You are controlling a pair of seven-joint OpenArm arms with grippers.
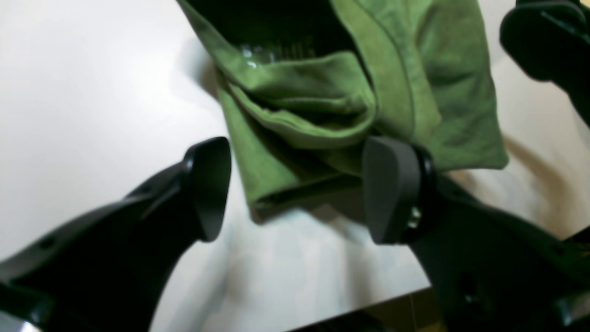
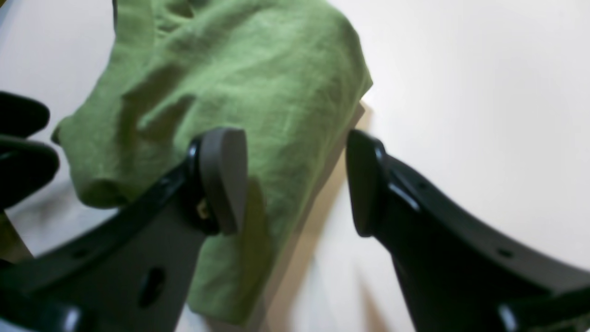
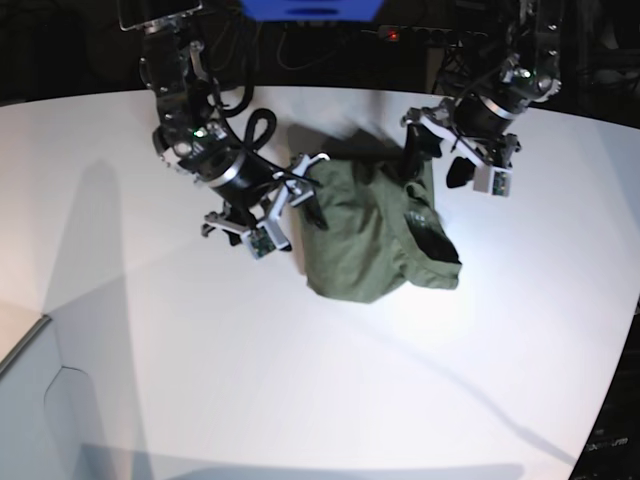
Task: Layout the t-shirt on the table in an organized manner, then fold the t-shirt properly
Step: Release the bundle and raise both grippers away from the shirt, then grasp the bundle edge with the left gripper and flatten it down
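One plain olive-green cotton t-shirt [image 3: 375, 235] lies bunched in a wrinkled heap near the middle of the large white matte table [image 3: 130, 340], neckline print showing — not yet laid out. Both grippers flank it, left gripper [image 1: 295, 189] and right gripper [image 2: 295, 182] spread wide and holding nothing, probably poised to take opposite edges and spread it.

A white bench [image 3: 330, 400] with a curved far edge is seen filling the frame. One crumpled green t-shirt [image 3: 375, 235] is laid on it, just above centre.
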